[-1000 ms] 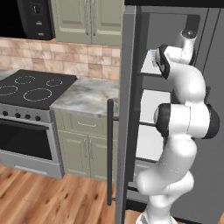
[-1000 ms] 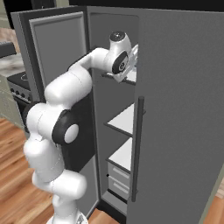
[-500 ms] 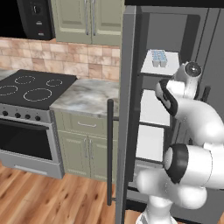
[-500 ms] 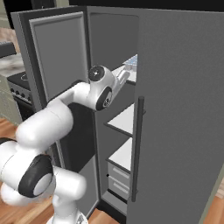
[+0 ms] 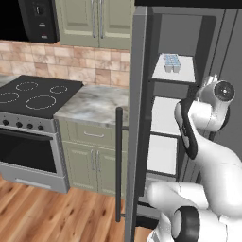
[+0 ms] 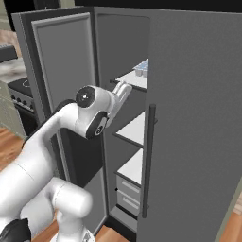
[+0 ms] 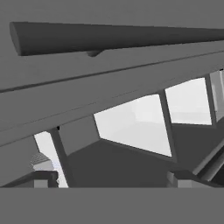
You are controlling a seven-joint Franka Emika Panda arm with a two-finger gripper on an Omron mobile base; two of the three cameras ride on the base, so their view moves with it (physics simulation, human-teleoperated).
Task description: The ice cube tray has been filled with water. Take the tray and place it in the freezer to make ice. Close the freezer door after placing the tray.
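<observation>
Tray [image 5: 172, 62] sits on the top freezer [image 6: 124, 127] shelf [image 5: 175, 71], toward its back left in the left base view; water [image 5: 171, 59] shows pale blue in the cells. From the right base view the tray [image 6: 142, 70] is partly hidden behind the closed fridge door [image 6: 198, 118].

Freezer door [image 5: 138, 118] stands wide open, bar handle [image 5: 118, 163] facing the stove [image 5: 35, 97] side.

Gripper [image 7: 113, 177] is empty with jaws spread wide, both fingertips [image 7: 43, 177] low in the hand view, nothing between them. Hand view looks across the shelves with a dark bar [image 7: 118, 37] running along the top. Arm is folded in front of the freezer opening, hand below the tray's shelf and apart from the tray.

Counter [image 5: 92, 101] and green cabinets [image 5: 92, 156] sit left of the fridge.
</observation>
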